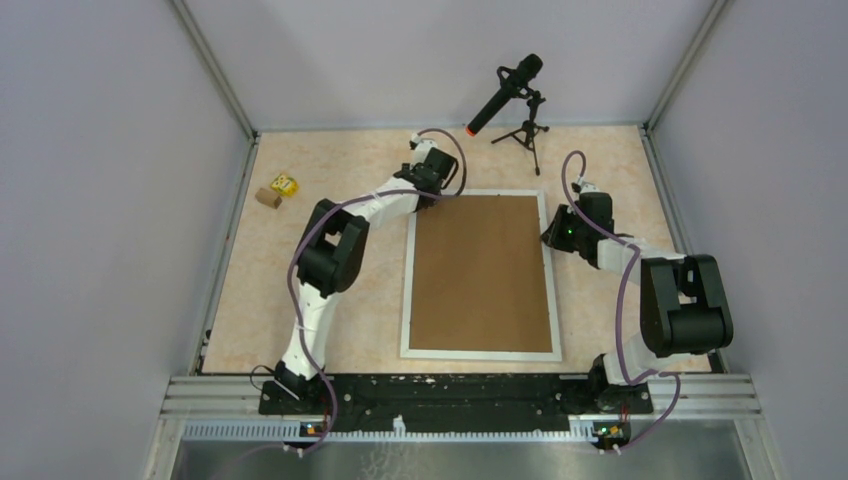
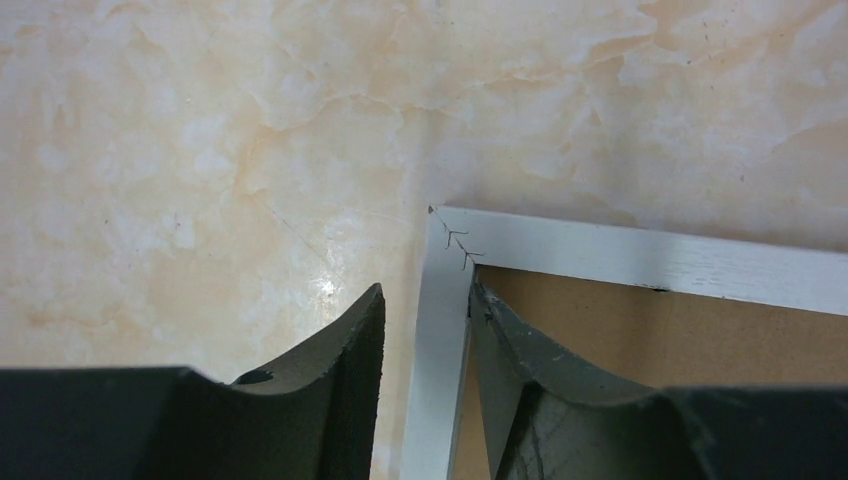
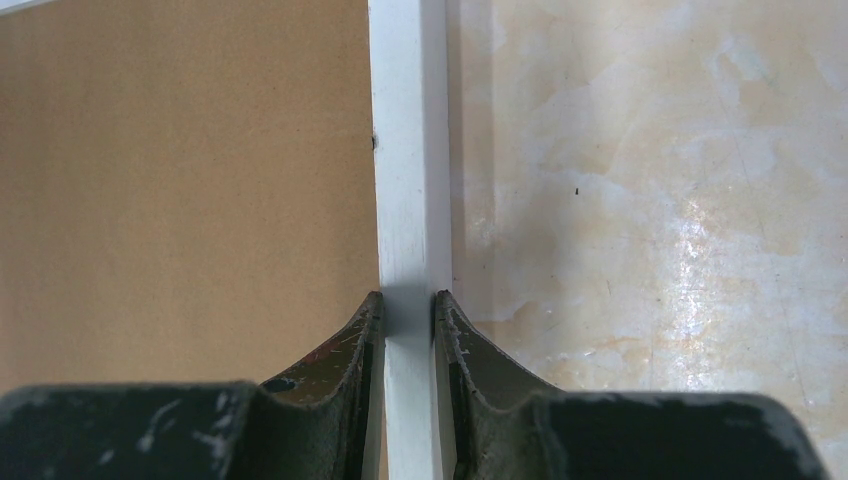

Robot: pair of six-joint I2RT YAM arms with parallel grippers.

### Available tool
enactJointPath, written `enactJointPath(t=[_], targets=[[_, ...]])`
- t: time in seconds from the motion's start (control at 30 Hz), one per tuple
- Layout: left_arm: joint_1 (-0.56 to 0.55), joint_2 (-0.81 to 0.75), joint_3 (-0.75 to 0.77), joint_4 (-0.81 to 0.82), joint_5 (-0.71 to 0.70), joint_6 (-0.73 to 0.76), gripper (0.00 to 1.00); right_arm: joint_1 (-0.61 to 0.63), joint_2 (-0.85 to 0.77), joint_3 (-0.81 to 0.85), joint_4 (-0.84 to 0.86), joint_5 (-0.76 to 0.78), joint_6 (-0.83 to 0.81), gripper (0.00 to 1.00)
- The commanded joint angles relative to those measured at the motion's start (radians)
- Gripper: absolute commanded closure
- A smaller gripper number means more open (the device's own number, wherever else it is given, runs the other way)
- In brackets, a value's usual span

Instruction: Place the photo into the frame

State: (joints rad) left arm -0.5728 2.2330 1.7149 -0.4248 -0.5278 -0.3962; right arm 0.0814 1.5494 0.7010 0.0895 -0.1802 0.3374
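The frame lies flat in the middle of the table, long sides running away from the arms. It is thin white moulding. A plain brown backing board fills the whole opening face up, so nothing under it can be seen. In the left wrist view the far left corner of the frame has a thin dark crack across the mitre.

The left gripper is at that corner. Its fingers straddle the left rail with the jaws apart: the outer finger stands off the moulding with marbled table showing between, and the inner one is over the board at the rail's inner edge. The right gripper is on the right rail towards the far end. There both fingers press against the white strip, clamped on it, one over the board and one over the table.

The frame's near edge sits close to the black mounting rail. A broad strip of table shows to its left, crossed by the left arm. Two small blocks sit near the left wall, well apart from the frame. A microphone on a tripod stands just beyond the far right corner.
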Motion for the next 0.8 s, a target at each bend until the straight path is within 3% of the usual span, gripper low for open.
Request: enactJointPath(t=[0.0,0.2,0.37,0.63,0.77], targets=[[-0.142,0.201,-0.079,-0.265,0.247,-0.121,0.53,0.043,0.001,-0.031,-0.112,-0.070,0.011,1.00],[-0.178,0.246,-0.042,-0.307,0.179,-0.182,0.50,0.043,0.004,-0.035,-0.108,-0.067,0.011,1.00],[-0.181,0.190,0.010,-0.317,0.164,-0.112,0.47,0.043,0.016,-0.037,-0.102,-0.056,0.008,1.00],[-0.150,-0.037,0.242,-0.357,0.381,0.076,0.30,0.037,0.031,-0.031,-0.111,-0.025,0.012,1.00],[-0.086,-0.202,0.185,-0.354,0.474,0.083,0.26,0.011,0.037,-0.034,-0.110,-0.037,0.018,1.00]])
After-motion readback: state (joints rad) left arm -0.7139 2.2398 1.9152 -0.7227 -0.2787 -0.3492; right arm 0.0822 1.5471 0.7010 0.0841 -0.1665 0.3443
